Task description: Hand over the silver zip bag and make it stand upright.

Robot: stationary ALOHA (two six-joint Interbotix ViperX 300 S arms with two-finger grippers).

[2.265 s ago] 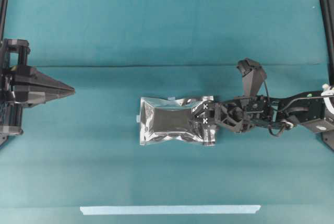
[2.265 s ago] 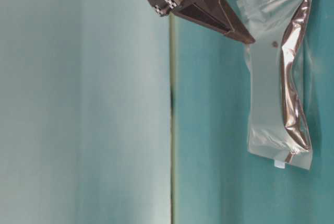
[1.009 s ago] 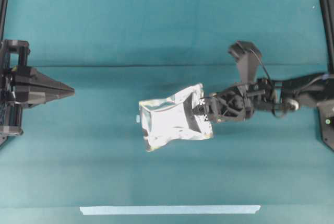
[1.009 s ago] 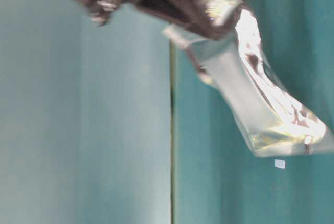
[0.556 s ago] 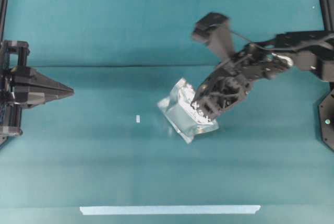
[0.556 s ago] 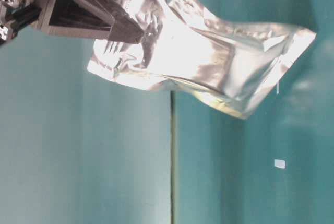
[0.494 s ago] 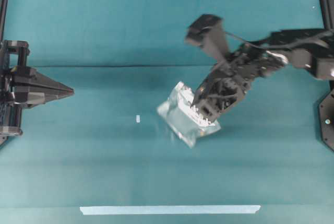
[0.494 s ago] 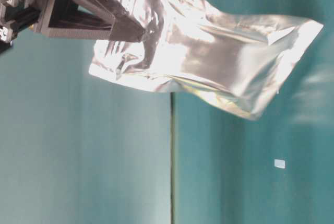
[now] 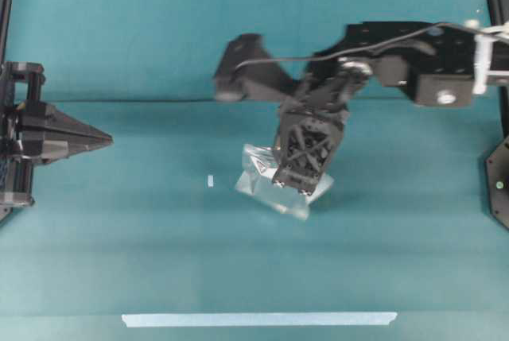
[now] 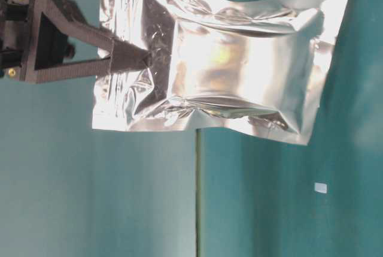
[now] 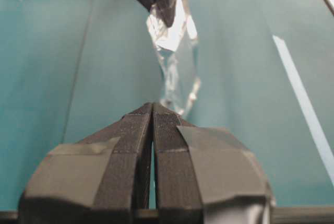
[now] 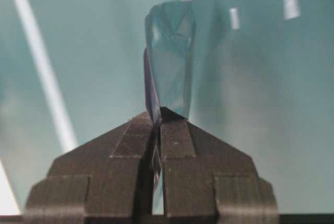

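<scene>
At the near edge of the table point(image 9: 159, 277) lies a pale blue tape strip point(image 9: 258, 319), flat and well apart from everything else. A bit farther in, near the middle, there is a tiny white scrap point(image 9: 210, 181) on the teal cloth. Just to the right of that scrap hangs the silver zip bag point(image 9: 278, 191). It is up in the air over the middle of the table, not lying down. The right hand point(image 9: 293, 184) points down and pinches the bag by its top edge, with its two fingers pressed tight together on the foil. In the table-level view the shiny, crinkly bag hangs free from that pinch, and its bottom end seems to be off the table. Over on the left side, the left hand point(image 9: 102, 140) waits with its fingers squeezed together on nothing. It points toward the bag but is well apart from it. Farther back there is only the teal cloth and the long right arm point(image 9: 413, 59) reaching in from the right. The step now looks like bringing the bag over for the swap. Next, I think the left hand has to open up and the bag has to come closer, so the left hand can take a free edge.
</scene>
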